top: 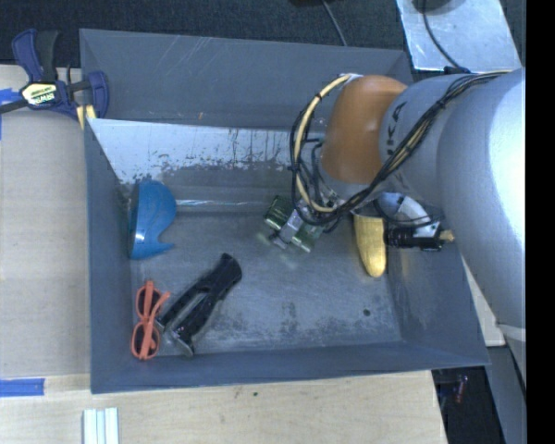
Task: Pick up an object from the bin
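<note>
The grey metal bin (259, 363) carries four loose things, spread apart on its floor. The arm (472, 174) comes in over the bin's right wall, its orange cover (361, 128) and looped cables hanging above the far right part of the floor.

The black two-handled tool (203, 299) lies slantwise toward the near left corner. The blue scoop (153, 215) sits against the left wall, near the far left corner. The yellow banana (371, 246) lies close to the right wall. A thin orange-red piece shaped like toy glasses (145, 322) lies in the near left corner, touching the black tool's lower end.

The gripper (289, 233) hangs low over bare floor about the middle of the bin, nearer the far wall. The banana is the thing nearest to it, lying beside it toward the right wall and apart from it. Whether the gripper is released or clenched cannot be told from this angle.

The banana's long axis runs from the far wall toward the near wall, slightly slanted. Its visible tip points to the near wall, and its far end is hidden under the arm.
</note>
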`<state>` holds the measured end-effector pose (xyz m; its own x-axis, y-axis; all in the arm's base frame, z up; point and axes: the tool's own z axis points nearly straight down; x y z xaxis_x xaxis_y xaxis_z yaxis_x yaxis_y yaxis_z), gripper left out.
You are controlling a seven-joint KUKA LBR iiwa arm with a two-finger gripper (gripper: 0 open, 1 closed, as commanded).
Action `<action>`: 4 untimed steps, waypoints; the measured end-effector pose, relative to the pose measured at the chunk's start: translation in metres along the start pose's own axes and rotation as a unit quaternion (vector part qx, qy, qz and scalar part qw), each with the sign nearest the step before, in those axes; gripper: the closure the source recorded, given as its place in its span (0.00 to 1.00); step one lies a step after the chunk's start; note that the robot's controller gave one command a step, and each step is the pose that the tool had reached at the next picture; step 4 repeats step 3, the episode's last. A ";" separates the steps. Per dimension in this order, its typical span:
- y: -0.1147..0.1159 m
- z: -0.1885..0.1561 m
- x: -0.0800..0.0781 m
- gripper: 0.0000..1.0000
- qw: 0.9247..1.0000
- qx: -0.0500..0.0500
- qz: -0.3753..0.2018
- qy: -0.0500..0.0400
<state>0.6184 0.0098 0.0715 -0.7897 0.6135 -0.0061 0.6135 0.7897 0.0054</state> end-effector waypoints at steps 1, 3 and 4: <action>-0.001 -0.012 0.000 1.00 1.000 0.000 0.000 0.000; -0.001 -0.080 -0.001 1.00 1.000 0.001 -0.002 0.001; -0.001 -0.080 -0.001 1.00 1.000 0.001 -0.002 0.001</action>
